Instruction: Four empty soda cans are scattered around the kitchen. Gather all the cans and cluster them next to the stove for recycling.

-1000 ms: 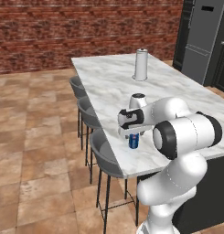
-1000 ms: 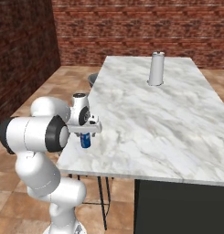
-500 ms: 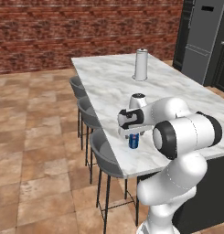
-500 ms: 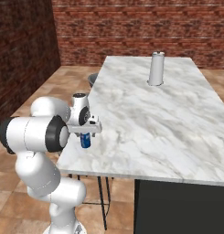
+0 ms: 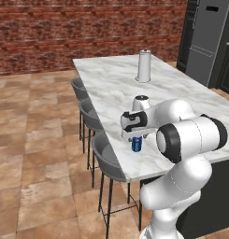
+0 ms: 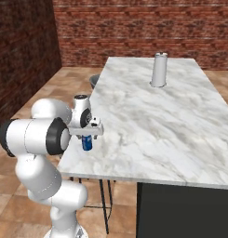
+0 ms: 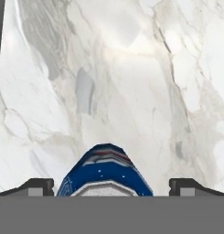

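Blue can (image 5: 137, 144) stands upright on the marble bench (image 5: 116, 84), near the bench's near-left corner and close to its left edge, the side lined with stools. In the right base view the can (image 6: 87, 142) sits just in from that same edge, partly hidden under the hand. In the hand view the can (image 7: 105, 172) appears blue with a white band and a thin red line near its top, silver rim at the bottom of the picture. End effector (image 5: 136, 138) is directly over the can, pointing down; in the hand view the end effector (image 7: 111, 186) has its two dark fingertips (image 7: 35, 186) spread wide, one on either side of the can, with clear gaps between each tip and the can wall. Nothing is gripped; whether the tips reach down as far as the can's sides cannot be told from the base views. White arm (image 5: 186, 140) bends over the near end of the bench. Farther along the bench, towards the far end and nearer its right side, a tall white roll (image 5: 144, 66) stands upright, well apart from the can. Three grey stools (image 5: 106, 158) line the left side of the bench on a tiled floor (image 5: 36, 140). Red brick wall (image 5: 64, 32) behind; tall dark cabinets (image 5: 204, 37) at far right.
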